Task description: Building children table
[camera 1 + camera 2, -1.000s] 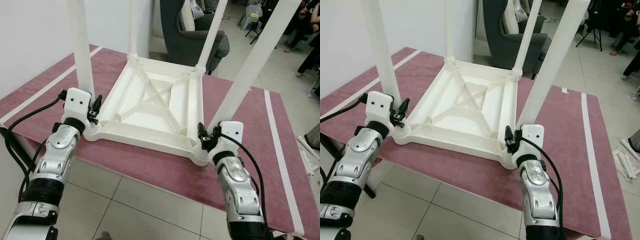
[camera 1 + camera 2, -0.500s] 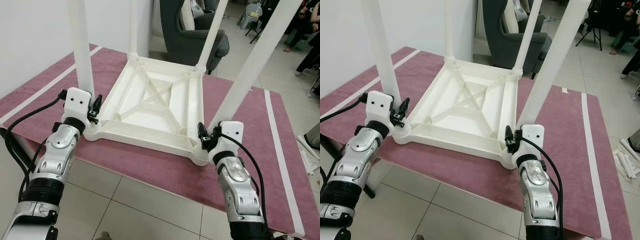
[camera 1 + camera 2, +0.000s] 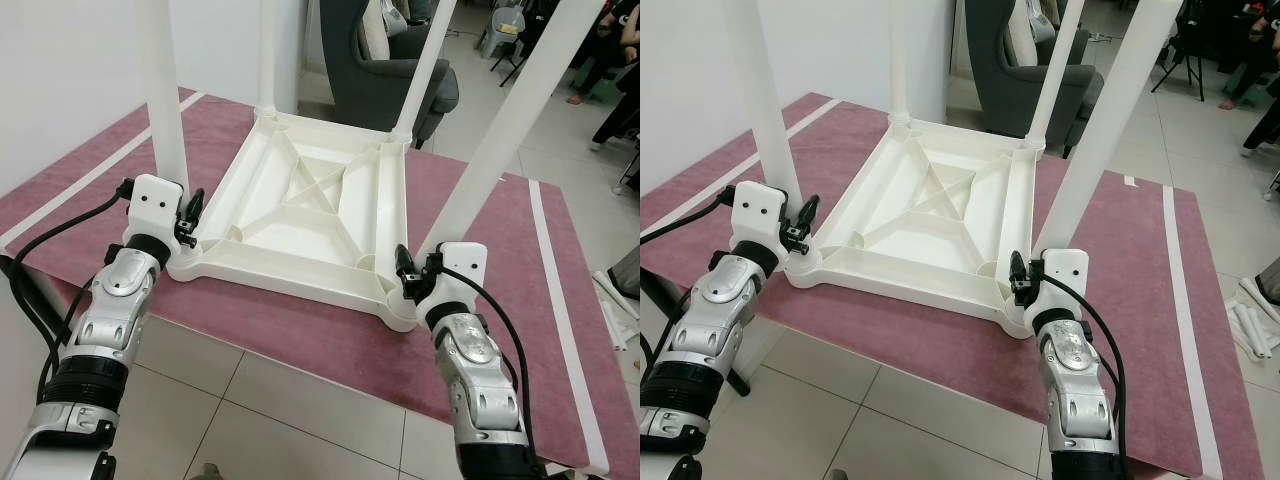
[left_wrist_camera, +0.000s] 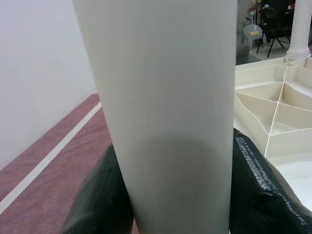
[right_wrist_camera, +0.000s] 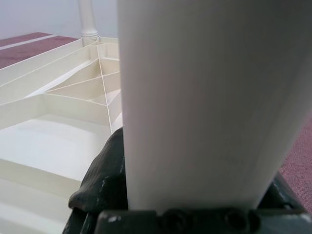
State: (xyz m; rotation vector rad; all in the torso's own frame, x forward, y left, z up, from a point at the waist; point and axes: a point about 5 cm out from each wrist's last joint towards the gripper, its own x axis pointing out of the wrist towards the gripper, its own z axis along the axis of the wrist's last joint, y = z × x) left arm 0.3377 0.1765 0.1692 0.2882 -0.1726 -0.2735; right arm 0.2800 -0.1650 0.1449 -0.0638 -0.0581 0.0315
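White children's table [image 3: 310,215] lies upside down on the maroon mat [image 3: 500,270], ribbed underside up, four legs skyward. Left gripper [image 3: 183,215] clenches the near-left leg [image 3: 165,100] between its fingers; right gripper [image 3: 418,277] clamps the near-right leg [image 3: 500,140].

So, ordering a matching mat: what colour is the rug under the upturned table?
Dusty pink-maroon rug with white stripes near its edges, clearest in the right eye view.

Both silver arms reach forward and up; left gripper [image 3: 186,218] fingers [image 4: 256,195] clamped, wrist raised; right gripper [image 3: 408,275] likewise clamped.
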